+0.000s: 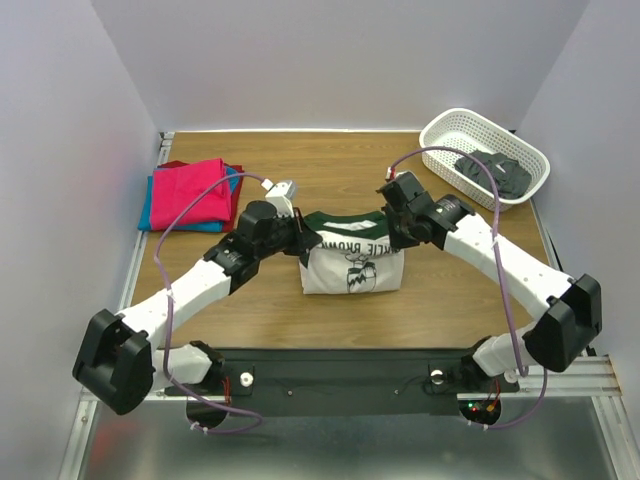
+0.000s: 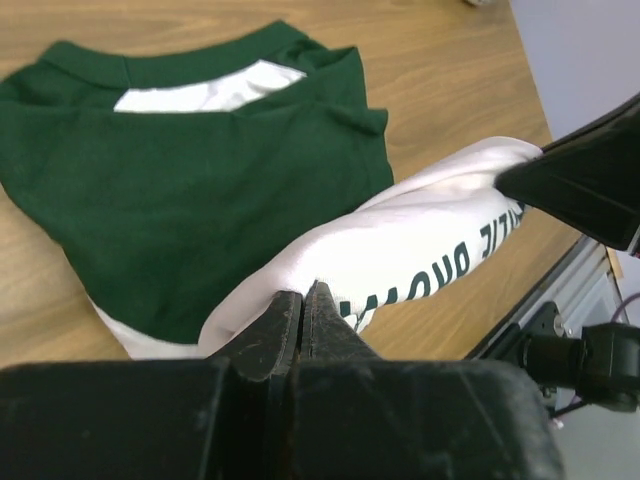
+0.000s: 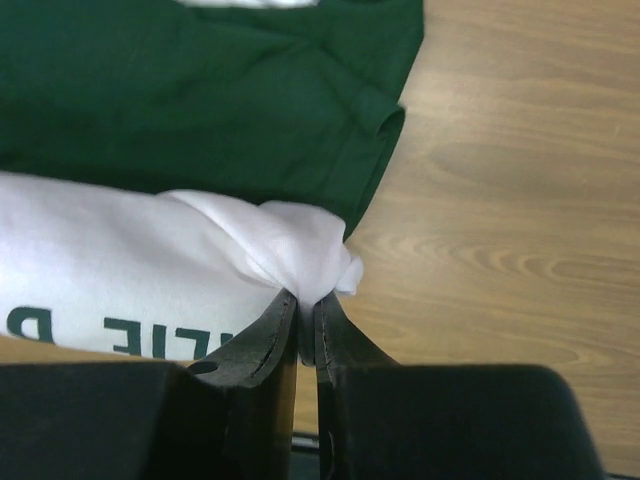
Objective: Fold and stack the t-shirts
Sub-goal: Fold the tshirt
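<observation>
While both arms meet over the middle of the table, the job looks to me a little past halfway. A pile already sits at the far left: a magenta t-shirt on top, a blue one and a red one showing only as edges beneath it.

The white t-shirt with dark green sleeves lies in the centre. Its sleeves are folded in over the body and its collar faces the far side. The left tool is clamped tight on a bunched white edge of it, with no gap visible between the fingers. The right tool is closed the same way on the opposite white corner. Between them the printed white cloth is raised off the green part, so I judge the last crosswise fold is under way. After that the shirt has to go onto the pile.

At the far right, a white lattice basket holds a dark crumpled cloth. I cannot tell whether it is another shirt to fold.

Each tool's own body blocks the near part of its wrist view, and the arms cover the shirt's upper corners from above. Only pieces of the lettering can be read, and how neatly the lower shirts in the pile are folded is hidden.
</observation>
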Robot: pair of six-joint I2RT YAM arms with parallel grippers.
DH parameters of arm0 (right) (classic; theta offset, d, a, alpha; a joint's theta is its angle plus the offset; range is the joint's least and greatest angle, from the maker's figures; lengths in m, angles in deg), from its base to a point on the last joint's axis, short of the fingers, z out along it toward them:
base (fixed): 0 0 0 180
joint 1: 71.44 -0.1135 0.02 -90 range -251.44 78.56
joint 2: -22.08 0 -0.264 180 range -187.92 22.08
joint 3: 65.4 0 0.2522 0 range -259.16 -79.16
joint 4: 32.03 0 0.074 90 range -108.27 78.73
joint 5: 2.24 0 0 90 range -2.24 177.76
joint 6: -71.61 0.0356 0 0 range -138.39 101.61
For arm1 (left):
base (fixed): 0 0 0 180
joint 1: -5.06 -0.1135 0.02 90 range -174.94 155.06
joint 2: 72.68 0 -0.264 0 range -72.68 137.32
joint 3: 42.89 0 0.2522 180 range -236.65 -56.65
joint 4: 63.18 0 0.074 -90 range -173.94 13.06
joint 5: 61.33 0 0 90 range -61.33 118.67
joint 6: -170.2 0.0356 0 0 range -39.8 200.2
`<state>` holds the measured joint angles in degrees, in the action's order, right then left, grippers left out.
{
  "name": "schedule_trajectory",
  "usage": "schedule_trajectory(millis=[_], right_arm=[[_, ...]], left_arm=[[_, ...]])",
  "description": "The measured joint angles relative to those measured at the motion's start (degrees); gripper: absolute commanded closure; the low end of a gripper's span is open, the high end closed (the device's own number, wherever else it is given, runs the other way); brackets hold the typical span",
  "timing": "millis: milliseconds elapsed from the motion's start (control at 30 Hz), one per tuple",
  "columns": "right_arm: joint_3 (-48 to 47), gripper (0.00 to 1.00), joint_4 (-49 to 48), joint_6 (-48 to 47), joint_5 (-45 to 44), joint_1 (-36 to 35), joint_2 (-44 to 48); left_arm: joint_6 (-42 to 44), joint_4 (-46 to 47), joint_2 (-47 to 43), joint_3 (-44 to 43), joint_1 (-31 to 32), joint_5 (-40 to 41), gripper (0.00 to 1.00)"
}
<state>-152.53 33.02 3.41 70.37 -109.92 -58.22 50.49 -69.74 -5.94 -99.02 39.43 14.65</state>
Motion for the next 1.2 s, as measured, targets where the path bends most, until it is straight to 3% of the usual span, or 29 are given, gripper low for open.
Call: schedule_trajectory(millis=[200,867,933,967,1000,1033,1100,1133,1167,1200], right_arm=[[-0.13,1.0,-5.25,-1.77,0.92,5.64,-4.02],[-8.07,0.99,-14.95,-6.45,4.66,12.57,-25.31],[-9.25,0.74,-15.76,-6.56,4.66,12.98,-27.28],[-9.94,0.46,-16.28,-6.6,4.63,13.27,-28.46],[-10.4,0.35,-16.7,-6.82,4.59,13.4,-29.14],[-10.91,0.27,-17.31,-6.58,4.46,13.62,-29.92],[-12.0,0.17,-17.31,-6.64,3.58,13.88,-30.6],[-12.63,0.15,-17.4,-6.62,3.13,14.19,-30.64],[-13.14,0.05,-17.49,-6.58,2.47,14.38,-30.36],[-13.31,0.03,-17.75,-6.54,2.14,14.51,-29.99]], left_arm=[[0.39,4.35,5.07,-1.2,-1.97,0.04,1.0],[1.01,15.1,29.11,-8.35,-9.38,-5.49,1.0],[0.85,16.33,32.24,-9.7,-10.19,-5.86,1.0],[0.55,16.59,33.2,-10.08,-10.62,-5.88,0.92],[0.46,16.83,33.88,-10.29,-10.95,-5.81,0.92],[0.33,16.98,34.36,-10.4,-11.28,-5.75,0.69],[-0.81,16.87,34.47,-10.56,-11.98,-4.17,0.39],[-1.11,16.74,34.32,-10.78,-12.37,-2.71,0.1],[-1.07,16.5,33.92,-11.02,-12.61,-1.36,0.01],[-1.44,16.35,33.35,-11.04,-12.81,0.15,0.01]])
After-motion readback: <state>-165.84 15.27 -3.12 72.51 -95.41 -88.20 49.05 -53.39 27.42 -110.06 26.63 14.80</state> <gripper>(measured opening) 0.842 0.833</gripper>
